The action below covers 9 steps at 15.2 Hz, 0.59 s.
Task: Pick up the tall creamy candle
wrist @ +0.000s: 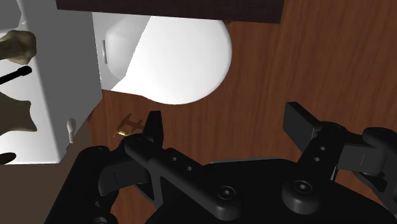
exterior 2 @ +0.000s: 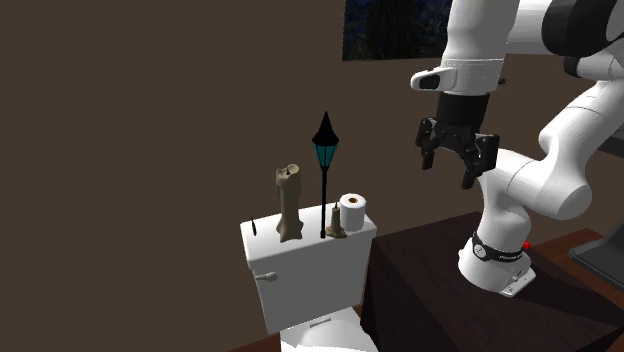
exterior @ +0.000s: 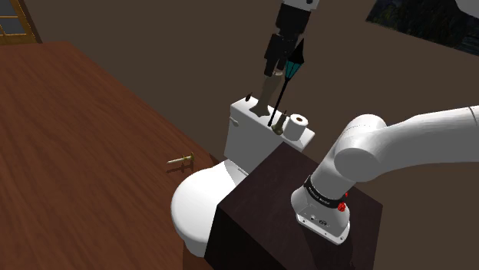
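Observation:
The tall creamy candle [exterior 2: 289, 203] is a lumpy beige column standing upright on the white toilet tank [exterior 2: 300, 275], toward the second exterior view's left. In the shoulder view the candle [exterior: 265, 97] rises behind the gripper [exterior: 276, 67], which covers its top. My black gripper [exterior 2: 457, 160] hangs open and holds nothing. It is higher than the candle and well off to the second exterior view's right. In the wrist view the open gripper [wrist: 226, 127] looks down on the floor, with the candle [wrist: 16, 46] off to one side on the tank [wrist: 60, 95].
A black lamp post with a teal lantern [exterior 2: 325, 150], a small brass piece [exterior 2: 335, 228], a toilet roll [exterior 2: 352, 212] and a thin black stick [exterior 2: 154, 221] share the tank top. The toilet bowl [exterior: 196, 203] adjoins the dark stand [exterior: 269, 207]. A small gold object [exterior: 181, 161] lies on the wooden floor.

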{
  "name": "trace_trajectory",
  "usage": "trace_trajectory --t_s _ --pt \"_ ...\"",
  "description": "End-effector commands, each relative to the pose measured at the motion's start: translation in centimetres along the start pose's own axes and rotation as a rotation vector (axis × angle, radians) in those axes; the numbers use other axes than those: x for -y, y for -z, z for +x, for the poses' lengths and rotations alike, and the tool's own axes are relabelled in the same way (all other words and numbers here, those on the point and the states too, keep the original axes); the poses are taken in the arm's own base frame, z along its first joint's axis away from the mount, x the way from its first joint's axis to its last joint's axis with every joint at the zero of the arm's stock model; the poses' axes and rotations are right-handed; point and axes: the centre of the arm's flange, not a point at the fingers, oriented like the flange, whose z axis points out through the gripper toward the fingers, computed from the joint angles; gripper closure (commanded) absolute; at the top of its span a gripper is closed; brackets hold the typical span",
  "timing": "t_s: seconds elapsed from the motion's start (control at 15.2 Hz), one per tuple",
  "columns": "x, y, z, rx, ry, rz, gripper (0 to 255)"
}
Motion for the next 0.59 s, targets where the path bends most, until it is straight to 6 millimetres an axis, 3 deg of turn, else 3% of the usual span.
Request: trace_trajectory --t_s 0.0,0.53 --pt "0.0 0.0 0.0 0.0 0.0 0.0 0" --pt "-9.9 -3.1 0.6 -0.04 0.036 -0.007 0"
